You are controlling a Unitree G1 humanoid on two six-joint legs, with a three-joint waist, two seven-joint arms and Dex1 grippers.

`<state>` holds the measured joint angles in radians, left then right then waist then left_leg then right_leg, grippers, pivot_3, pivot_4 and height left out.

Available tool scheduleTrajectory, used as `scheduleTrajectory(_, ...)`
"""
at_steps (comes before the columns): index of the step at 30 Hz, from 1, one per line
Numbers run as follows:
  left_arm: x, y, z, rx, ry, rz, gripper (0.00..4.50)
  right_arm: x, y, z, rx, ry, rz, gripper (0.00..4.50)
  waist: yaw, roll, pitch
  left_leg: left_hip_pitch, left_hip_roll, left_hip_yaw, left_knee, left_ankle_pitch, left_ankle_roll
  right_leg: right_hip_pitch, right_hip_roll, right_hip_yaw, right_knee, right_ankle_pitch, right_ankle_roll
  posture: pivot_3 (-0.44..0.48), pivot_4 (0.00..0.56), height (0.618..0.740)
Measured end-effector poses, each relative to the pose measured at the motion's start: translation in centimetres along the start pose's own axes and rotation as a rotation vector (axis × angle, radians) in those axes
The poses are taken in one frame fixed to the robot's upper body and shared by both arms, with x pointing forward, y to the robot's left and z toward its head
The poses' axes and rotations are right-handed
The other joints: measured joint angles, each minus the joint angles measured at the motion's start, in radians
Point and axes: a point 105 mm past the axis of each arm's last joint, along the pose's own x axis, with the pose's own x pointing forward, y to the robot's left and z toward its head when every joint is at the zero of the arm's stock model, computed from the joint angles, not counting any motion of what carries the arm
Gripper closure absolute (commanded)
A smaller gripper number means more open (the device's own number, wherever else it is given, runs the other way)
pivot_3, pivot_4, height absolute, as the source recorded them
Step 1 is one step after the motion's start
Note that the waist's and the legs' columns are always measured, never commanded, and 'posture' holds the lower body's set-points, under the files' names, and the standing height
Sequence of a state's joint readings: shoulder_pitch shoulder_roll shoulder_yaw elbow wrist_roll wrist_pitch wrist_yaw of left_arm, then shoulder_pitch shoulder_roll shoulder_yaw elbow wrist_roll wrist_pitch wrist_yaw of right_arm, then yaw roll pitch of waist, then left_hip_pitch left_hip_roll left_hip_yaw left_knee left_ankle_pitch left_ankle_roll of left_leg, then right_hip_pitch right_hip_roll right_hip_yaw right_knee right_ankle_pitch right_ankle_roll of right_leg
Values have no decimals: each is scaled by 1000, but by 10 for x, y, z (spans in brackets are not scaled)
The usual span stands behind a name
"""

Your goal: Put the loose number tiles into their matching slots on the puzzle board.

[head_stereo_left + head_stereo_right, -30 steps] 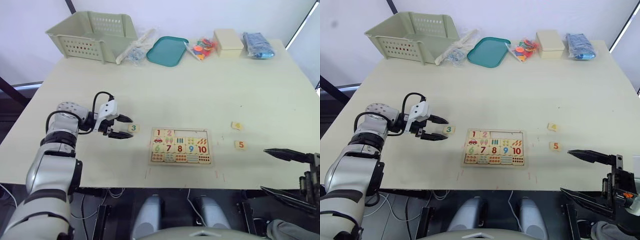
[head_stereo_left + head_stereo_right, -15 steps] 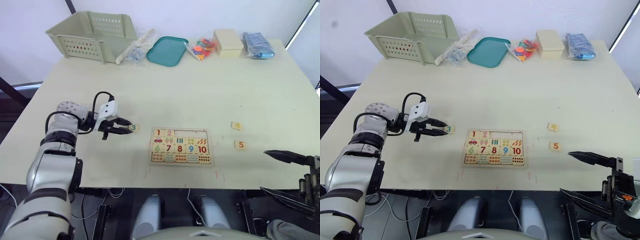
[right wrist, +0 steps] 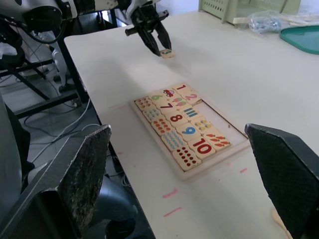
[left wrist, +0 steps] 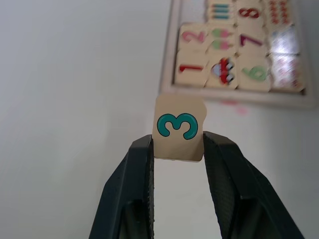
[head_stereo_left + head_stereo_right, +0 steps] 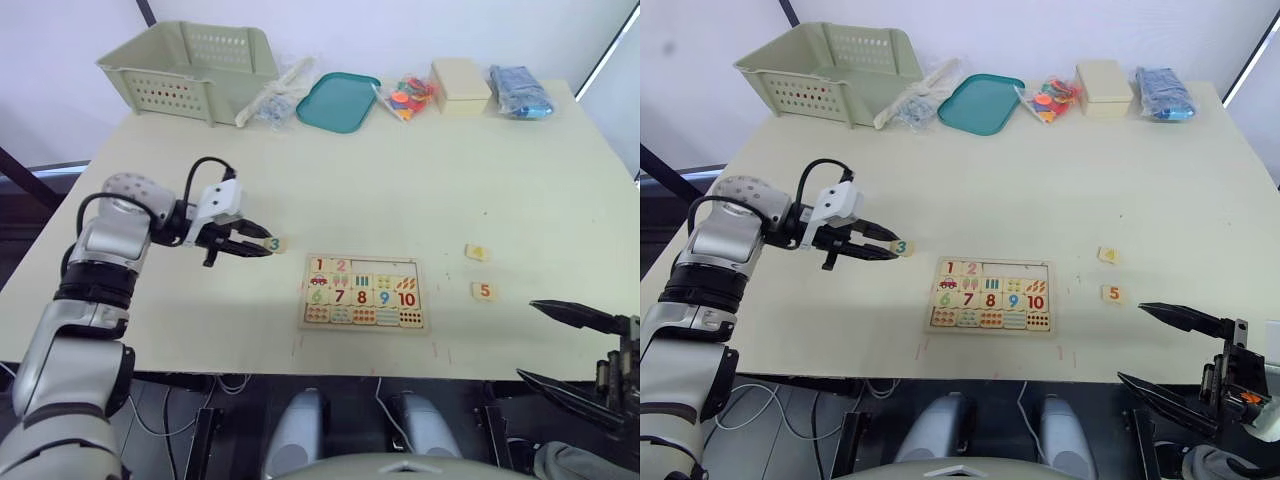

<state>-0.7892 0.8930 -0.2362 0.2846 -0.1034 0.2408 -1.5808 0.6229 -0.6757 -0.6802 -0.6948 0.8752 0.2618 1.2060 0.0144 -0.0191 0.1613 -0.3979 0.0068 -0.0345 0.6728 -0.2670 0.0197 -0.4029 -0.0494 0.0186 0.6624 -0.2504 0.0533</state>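
Note:
My left gripper (image 5: pixel 262 247) is shut on a loose number tile printed with a teal 3 (image 4: pixel 179 128), held just above the table to the left of the puzzle board (image 5: pixel 362 329). The board's top row holds tiles 1 and 2, and the slots (image 5: pixel 385 266) beside them are bare. Rows of pictures and of numbers 6 to 10 lie below. Two more loose tiles rest on the table right of the board: the 4 (image 5: pixel 477 252) and the 5 (image 5: pixel 484 291). My right gripper (image 5: pixel 526 339) hangs open off the table's near right edge, with nothing in it.
Along the far edge stand a green basket (image 5: pixel 190 60), a clear bag (image 5: pixel 272 98), a teal tray (image 5: pixel 338 100), a bag of coloured pieces (image 5: pixel 405 95), a cream box (image 5: pixel 460 82) and a blue packet (image 5: pixel 517 90). Red marks line the table's front edge.
My left gripper went from open beside the 3 tile to shut on it, then lifted it off the table. The right gripper has barely moved.

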Motion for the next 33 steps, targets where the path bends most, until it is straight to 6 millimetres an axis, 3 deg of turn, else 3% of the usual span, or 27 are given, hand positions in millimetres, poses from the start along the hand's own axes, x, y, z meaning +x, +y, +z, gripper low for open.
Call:
scheduleTrajectory(2,-1,-2,29,9,47,-1,3535,2,0,-1,-2,-5,-12,0,-2,0,0,1,-1,1,0,0,0,0,0,0,0,0,0,0,150,740)
scheduleTrajectory(9,28,-11,76,-31,87,-39,3535,3,-2,0,-13,-6,-20,0,-4,1,0,1,-1,1,0,0,0,0,1,1,0,0,0,0,150,740)
scheduleTrajectory(20,75,-16,83,-50,244,-46,3535,0,-4,1,-24,-2,-39,0,-5,2,0,1,-1,1,0,0,0,0,2,1,0,0,0,0,150,740)
scheduleTrajectory(33,107,-13,87,-62,268,-22,3535,-4,-3,-3,-34,2,-84,0,-4,2,0,1,-1,1,0,0,0,0,1,2,0,0,0,0,150,740)
